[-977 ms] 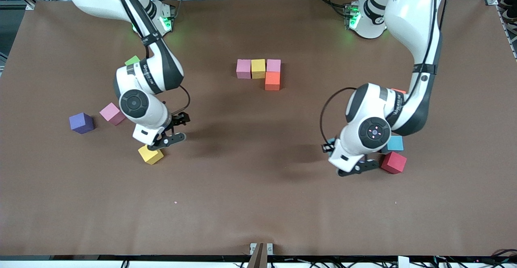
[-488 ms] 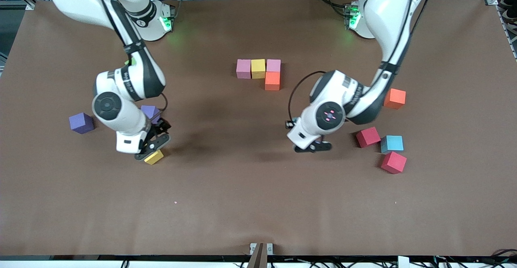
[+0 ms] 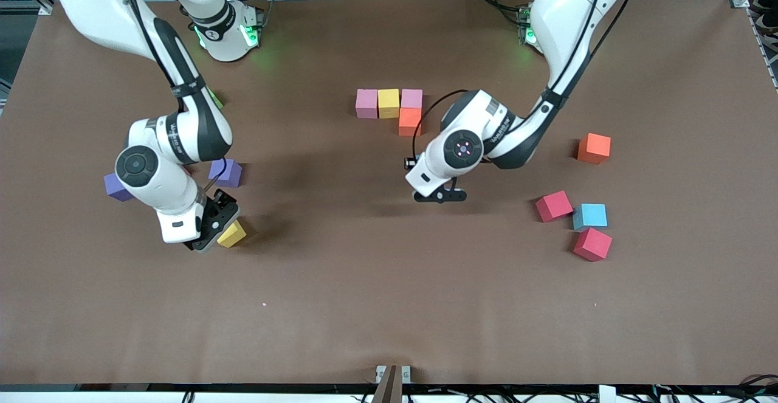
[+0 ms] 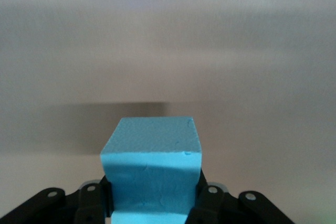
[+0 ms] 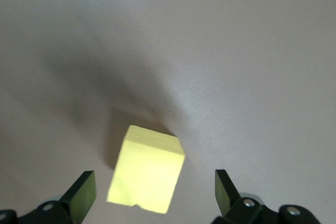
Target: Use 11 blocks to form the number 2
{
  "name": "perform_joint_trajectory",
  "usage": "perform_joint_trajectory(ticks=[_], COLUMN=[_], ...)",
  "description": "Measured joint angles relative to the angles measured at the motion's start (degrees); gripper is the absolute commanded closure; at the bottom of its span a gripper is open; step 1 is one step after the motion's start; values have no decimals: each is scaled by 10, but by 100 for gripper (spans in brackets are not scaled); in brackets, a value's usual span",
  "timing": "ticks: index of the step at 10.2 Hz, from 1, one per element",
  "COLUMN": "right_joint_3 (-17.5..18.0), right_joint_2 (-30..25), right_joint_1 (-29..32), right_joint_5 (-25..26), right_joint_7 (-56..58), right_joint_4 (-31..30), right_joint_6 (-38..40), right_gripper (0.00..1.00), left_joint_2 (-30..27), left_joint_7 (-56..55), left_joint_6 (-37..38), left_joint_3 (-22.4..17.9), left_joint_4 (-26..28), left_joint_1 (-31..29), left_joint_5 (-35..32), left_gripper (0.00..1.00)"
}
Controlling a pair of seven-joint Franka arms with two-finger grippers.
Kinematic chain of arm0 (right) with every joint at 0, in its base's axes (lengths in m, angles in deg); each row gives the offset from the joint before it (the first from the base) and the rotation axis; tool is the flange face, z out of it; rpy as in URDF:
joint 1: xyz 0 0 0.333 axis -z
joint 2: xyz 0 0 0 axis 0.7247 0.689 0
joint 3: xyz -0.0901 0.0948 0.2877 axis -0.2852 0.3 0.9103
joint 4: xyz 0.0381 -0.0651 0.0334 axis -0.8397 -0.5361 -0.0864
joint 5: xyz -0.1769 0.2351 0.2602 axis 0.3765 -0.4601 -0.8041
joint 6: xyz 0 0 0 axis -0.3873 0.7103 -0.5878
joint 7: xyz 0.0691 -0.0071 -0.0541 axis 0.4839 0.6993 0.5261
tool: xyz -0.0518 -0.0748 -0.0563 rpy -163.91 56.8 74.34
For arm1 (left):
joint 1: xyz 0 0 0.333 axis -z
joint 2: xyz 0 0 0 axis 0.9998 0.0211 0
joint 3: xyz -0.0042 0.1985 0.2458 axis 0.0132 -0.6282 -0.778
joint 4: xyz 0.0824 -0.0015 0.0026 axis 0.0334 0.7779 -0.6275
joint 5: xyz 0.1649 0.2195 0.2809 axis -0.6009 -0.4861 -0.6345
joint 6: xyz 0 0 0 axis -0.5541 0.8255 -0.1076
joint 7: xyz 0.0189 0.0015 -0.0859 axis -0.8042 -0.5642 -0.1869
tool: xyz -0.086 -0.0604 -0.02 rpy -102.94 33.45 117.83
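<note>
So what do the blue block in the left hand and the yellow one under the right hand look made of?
Light blue block: likely foam, matte; its face shows fine creases and a small nick, with no shine. Yellow block: apparently the same matte foam, with a grainy surface, soft edges and a small chip on one edge. Neither shows gloss, so hard plastic seems unlikely.

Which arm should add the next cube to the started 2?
Left. The left gripper is shut on a light blue cube beside the orange cube of the started digit. The right gripper is open over the loose yellow cube, ungrasped.
</note>
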Motion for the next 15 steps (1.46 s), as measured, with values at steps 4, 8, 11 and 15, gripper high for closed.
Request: perform_joint_trajectory(ticks=[4, 8, 11, 15], right_joint_3=[1, 1, 1, 3], right_joint_2=[37, 40, 41, 44], right_joint_1=[7, 10, 17, 17], right_joint_5=[-24, -53, -59, -59], right_joint_7=[-5, -10, -47, -91], right_joint_4=[0, -6, -17, -20], right_joint_6=[-19, -18, -14, -11], right_gripper=[0, 0, 0, 0], left_joint_2=[-8, -8, -8, -8], left_joint_7=[-81, -103, -121, -137], left_joint_6=[-10, -101, -104, -104], left_joint_3=[39, 55, 60, 76], left_joint_4=[31, 91, 95, 100], left_joint_1=[1, 1, 0, 2], left_joint_5=[-84, -125, -126, -126], left_gripper=[100, 100, 100, 100])
